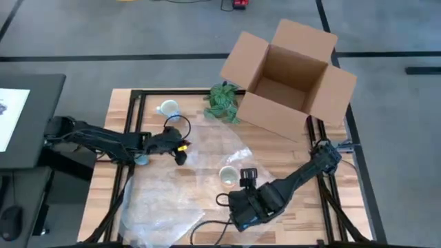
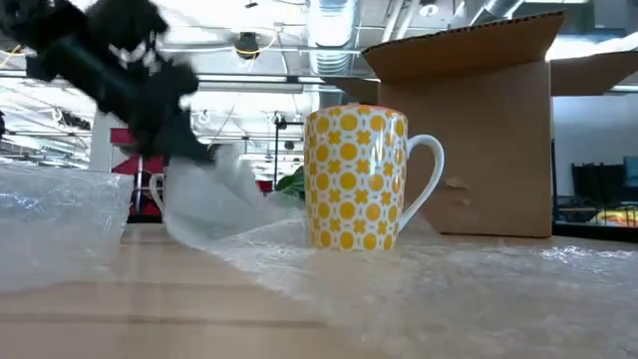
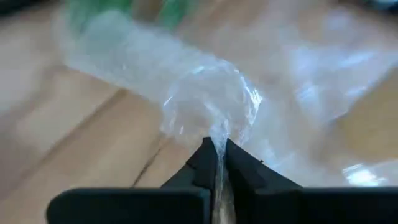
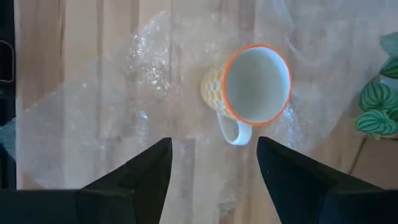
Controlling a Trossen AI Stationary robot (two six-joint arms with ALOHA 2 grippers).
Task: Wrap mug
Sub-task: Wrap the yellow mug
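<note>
left gripper point(image 1: 180, 153) is pinching a raised fold of the bubble wrap point(image 1: 207, 155) between pressed-together fingers, near the middle of the table point(image 1: 120, 103).

the yellow-patterned mug point(image 1: 227, 176) is standing upright on the bubble wrap, toward the table's front edge, mouth up and handle showing. right gripper point(image 1: 247, 177) is hovering just beside the mug with its fingers spread wide and holding nothing. a cardboard box point(image 1: 289, 79) is sitting open at the far right corner, with a green plant point(image 1: 222, 102) beside it and a second mug point(image 1: 167, 108) along the far edge.
</note>
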